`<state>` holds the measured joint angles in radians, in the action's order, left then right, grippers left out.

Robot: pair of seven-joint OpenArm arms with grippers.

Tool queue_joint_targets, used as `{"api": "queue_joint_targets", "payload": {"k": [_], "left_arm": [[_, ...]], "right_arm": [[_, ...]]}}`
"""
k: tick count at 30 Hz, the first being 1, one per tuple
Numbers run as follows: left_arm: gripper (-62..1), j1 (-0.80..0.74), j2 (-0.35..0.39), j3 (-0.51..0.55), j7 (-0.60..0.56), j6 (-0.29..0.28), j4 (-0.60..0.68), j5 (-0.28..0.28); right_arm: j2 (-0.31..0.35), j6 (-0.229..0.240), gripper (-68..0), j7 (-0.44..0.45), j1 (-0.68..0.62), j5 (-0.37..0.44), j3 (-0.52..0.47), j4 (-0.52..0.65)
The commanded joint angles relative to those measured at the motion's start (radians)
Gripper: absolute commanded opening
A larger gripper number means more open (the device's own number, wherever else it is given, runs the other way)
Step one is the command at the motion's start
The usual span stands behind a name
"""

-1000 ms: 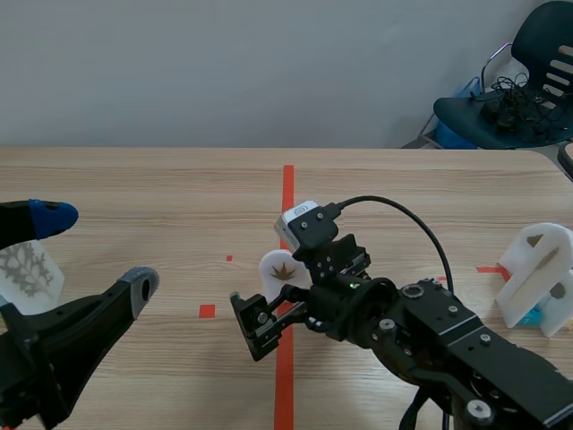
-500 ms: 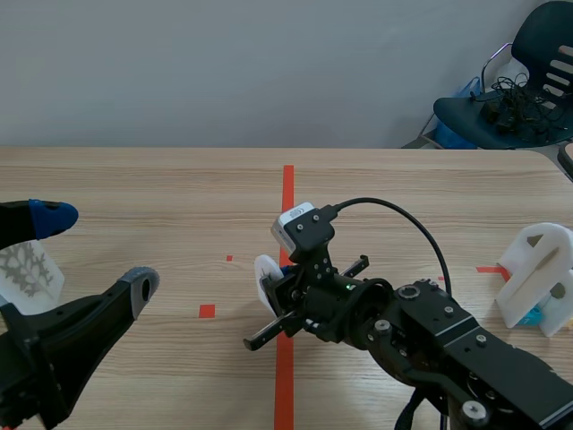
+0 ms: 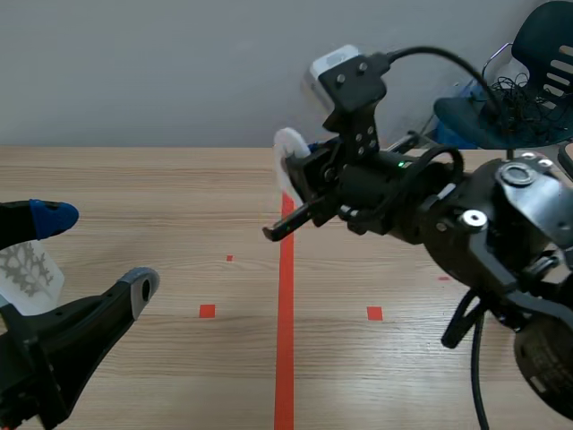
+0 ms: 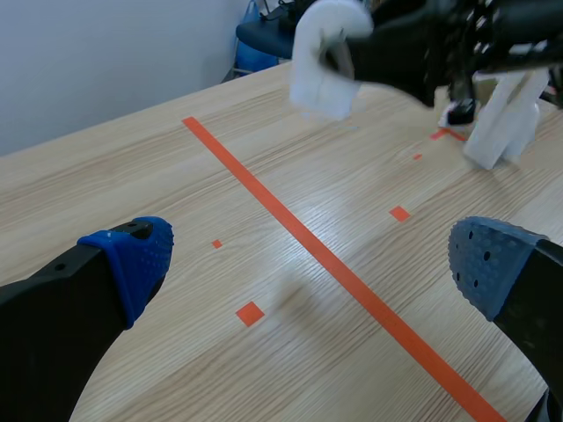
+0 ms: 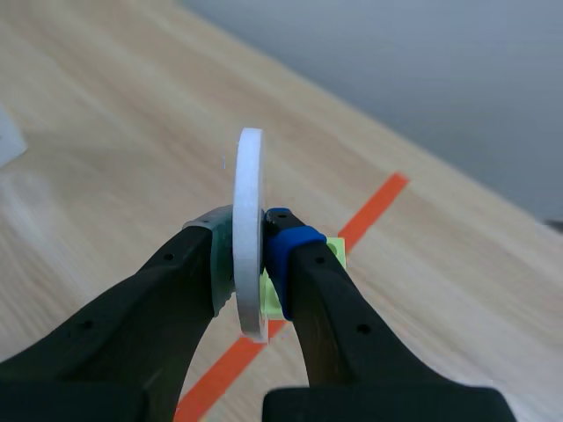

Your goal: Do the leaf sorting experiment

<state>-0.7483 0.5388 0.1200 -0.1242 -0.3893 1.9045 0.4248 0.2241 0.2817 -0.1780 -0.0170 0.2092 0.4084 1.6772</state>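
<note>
A white rounded leaf tile (image 3: 288,161) hangs high above the red centre line, with my right gripper (image 3: 300,175) shut on it. The right wrist view shows the tile (image 5: 249,220) edge-on, pressed between the two pads of the right gripper (image 5: 251,264), and a bit of light green (image 5: 271,299) behind it. From the left wrist view the same tile (image 4: 324,57) is up ahead. My left gripper (image 3: 94,251) stands open at the near left, nothing between its fingers (image 4: 132,255). A second white tile with a grey leaf (image 3: 27,273) lies by it.
A white slotted stand (image 4: 508,119) stands on the table's right side, hidden behind the right arm in the scene view. A red tape line (image 3: 285,340) runs down the middle. A dark chair (image 3: 528,90) with cables is beyond the far right corner.
My right gripper shut on the leaf tile at the table's middle and lifted it up and away from the robot. The left arm has stayed still.
</note>
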Motion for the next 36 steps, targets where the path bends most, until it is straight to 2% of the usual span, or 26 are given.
{"api": "queue_joint_targets", "payload": {"k": [1, 9, 16, 21, 28, 33, 36], "left_arm": [[1.4, 0.003, 0.013, 0.003, -0.016, -0.002, 0.012, 0.01], [1.4, 0.003, 0.019, 0.003, -0.017, -0.006, 0.012, 0.01], [1.4, 0.004, 0.019, 0.003, -0.018, -0.006, 0.012, 0.01], [1.4, 0.019, 0.019, 0.003, -0.018, -0.018, 0.011, 0.01], [1.4, 0.034, 0.019, 0.003, -0.017, -0.024, 0.011, 0.01], [1.4, 0.034, 0.019, 0.003, -0.017, -0.024, 0.011, 0.01], [1.4, 0.034, 0.019, 0.003, -0.017, -0.024, 0.011, 0.01]], "right_arm": [[0.018, -0.006, -66.0, 0.0, -0.063, 0.007, -0.032, 0.018], [0.022, -0.005, -66.0, -0.002, -0.373, 0.084, -0.276, 0.181], [0.022, -0.009, -66.0, 0.016, -0.526, 0.098, -0.459, 0.166], [0.022, -0.086, -66.0, 0.091, -0.523, 0.097, -0.533, 0.089], [0.021, -0.087, -66.0, 0.151, -0.418, 0.098, -0.56, -0.124], [0.02, -0.087, -66.0, 0.255, -0.346, 0.097, -0.561, -0.309], [0.02, -0.088, -66.0, 0.301, -0.321, 0.097, -0.561, -0.375]]}}
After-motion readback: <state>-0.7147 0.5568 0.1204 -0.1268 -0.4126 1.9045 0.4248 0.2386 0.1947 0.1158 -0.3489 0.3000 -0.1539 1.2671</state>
